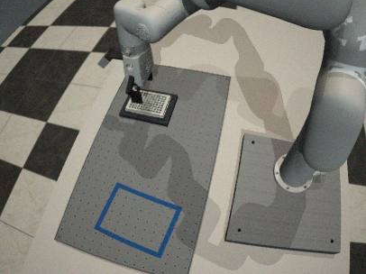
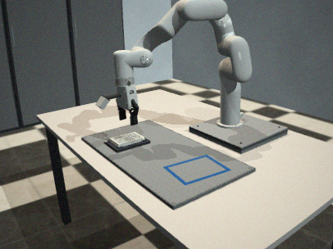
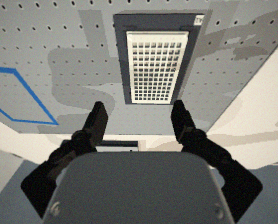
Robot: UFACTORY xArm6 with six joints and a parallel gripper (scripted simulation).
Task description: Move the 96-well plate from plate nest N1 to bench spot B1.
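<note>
The white 96-well plate (image 1: 150, 103) sits flat in the black plate nest N1 (image 1: 148, 111) at the far end of the grey deck. It also shows in the exterior view (image 2: 125, 138) and in the wrist view (image 3: 156, 65). My gripper (image 1: 136, 93) is open and empty and hangs above the plate. In the exterior view the gripper (image 2: 128, 115) is clearly above the plate. In the wrist view the fingers are wide apart with the plate ahead of them. The blue taped outline B1 (image 1: 138, 217) lies at the deck's near end.
The grey perforated deck (image 1: 149, 169) lies on a beige table. The arm's grey base plate (image 1: 283, 201) sits to the right of the deck. The table edge is close beyond the nest.
</note>
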